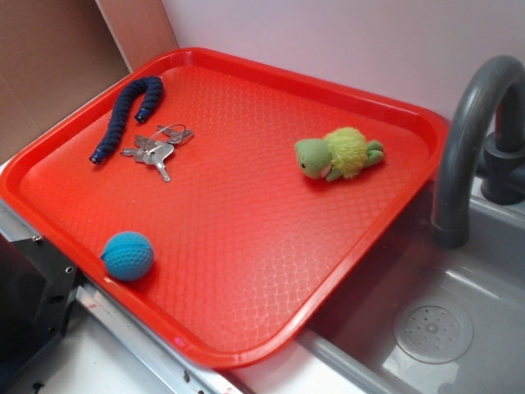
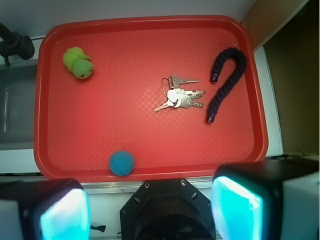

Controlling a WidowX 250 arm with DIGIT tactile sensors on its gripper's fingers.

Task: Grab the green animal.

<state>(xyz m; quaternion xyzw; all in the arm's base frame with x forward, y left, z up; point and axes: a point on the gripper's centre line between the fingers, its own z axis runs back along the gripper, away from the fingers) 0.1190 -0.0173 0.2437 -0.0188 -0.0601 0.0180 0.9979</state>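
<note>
The green animal (image 1: 338, 154) lies on its side on the red tray (image 1: 246, 263), near the far corner closest to the grey tap (image 1: 467, 139); dull green head, fuzzy yellow-green body, little green legs poking out. Well apart from it sit a bunch of keys (image 1: 156, 149), a curved dark blue rope (image 1: 127, 115) and a blue ball (image 1: 128, 255) by the near rim. The claw (image 2: 150, 207) hangs above the tray's edge, fingers (image 2: 235, 205) spread wide, holding nothing
</note>
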